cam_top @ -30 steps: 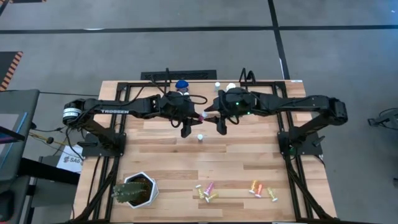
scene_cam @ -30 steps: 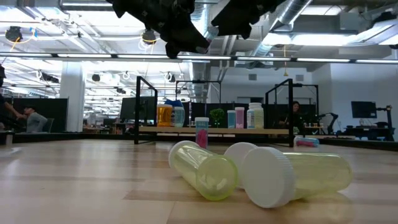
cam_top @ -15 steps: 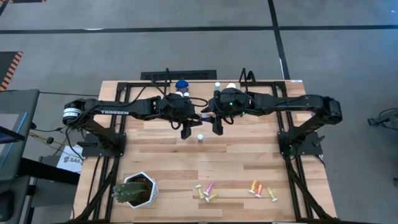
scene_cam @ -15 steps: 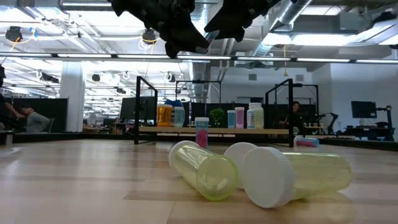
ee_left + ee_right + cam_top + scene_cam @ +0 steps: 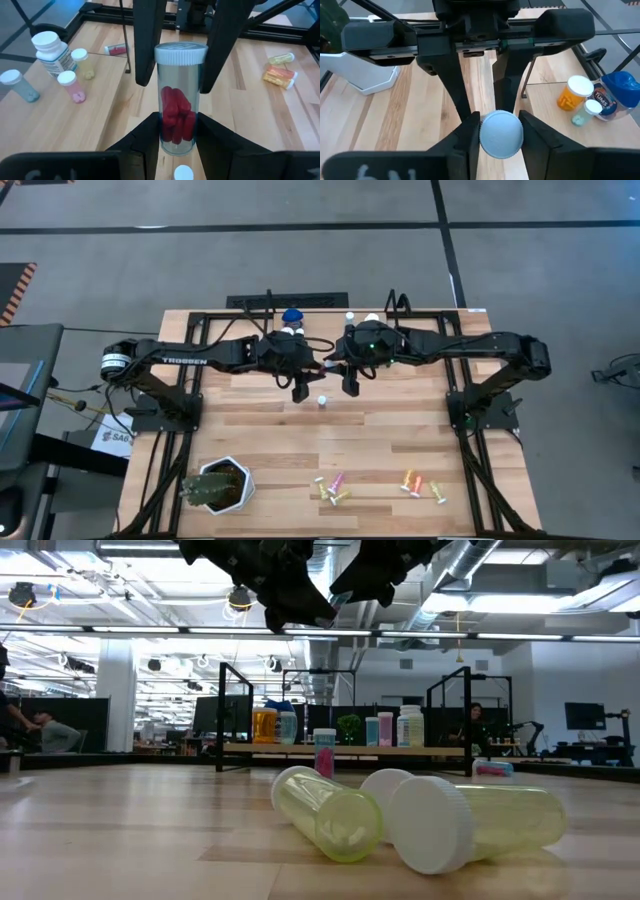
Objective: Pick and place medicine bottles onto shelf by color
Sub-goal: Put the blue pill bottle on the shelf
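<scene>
A clear medicine bottle [image 5: 177,110] with red capsules and a white cap hangs in the air above the table's middle, between both grippers. My left gripper [image 5: 177,137] is shut on its lower body. My right gripper [image 5: 501,136] faces it from the table's right and is shut on the cap end. From above, the two grippers [image 5: 315,367] [image 5: 338,364] meet tip to tip. The shelf [image 5: 340,748] stands along the far edge and carries several bottles, among them an orange one [image 5: 569,96] and a blue-lidded one [image 5: 291,315]. My left gripper pinches the bottle's clear body near its bottom end [image 5: 176,142] between its two fingers, coming from the table's left and slanting down. The bottle lies along the fingers, cap end away from them, clear of the table. My right gripper has the white cap [image 5: 501,133] between its two fingers [image 5: 145,47], one on each side. It comes from the table's right, slanting down, so the cap faces its wrist camera end-on.
A pink bottle [image 5: 322,400] stands alone on the table just below the grippers. Loose yellow, pink and orange bottles [image 5: 333,488] [image 5: 420,483] lie near the front edge. A green spiky plant in a white pot [image 5: 220,485] sits at the front left.
My right gripper has shifted a little toward the table's left, up to the bottle's cap end, and its fingers have shut on the cap. My left gripper has kept still with the bottle.
</scene>
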You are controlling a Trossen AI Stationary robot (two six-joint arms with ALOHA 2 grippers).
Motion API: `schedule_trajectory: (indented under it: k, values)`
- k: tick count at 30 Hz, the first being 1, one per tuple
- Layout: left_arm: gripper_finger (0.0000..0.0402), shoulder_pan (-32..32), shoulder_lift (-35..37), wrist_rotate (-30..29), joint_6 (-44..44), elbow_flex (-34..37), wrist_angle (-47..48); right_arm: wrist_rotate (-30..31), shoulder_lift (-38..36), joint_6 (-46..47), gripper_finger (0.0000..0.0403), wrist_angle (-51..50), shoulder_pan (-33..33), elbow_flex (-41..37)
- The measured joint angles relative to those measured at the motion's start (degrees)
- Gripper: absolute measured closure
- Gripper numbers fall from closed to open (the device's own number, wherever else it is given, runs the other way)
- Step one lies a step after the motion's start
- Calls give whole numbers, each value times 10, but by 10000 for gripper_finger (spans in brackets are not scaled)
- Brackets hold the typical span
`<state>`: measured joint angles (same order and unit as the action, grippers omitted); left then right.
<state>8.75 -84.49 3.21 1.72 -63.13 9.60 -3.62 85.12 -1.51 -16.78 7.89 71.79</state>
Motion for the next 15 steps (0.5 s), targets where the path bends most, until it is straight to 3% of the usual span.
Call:
schedule_trajectory:
  k: [15]
  values:
    - [175,1,0,-11,17,0,5,13,-27,15,272,-102,61,6]
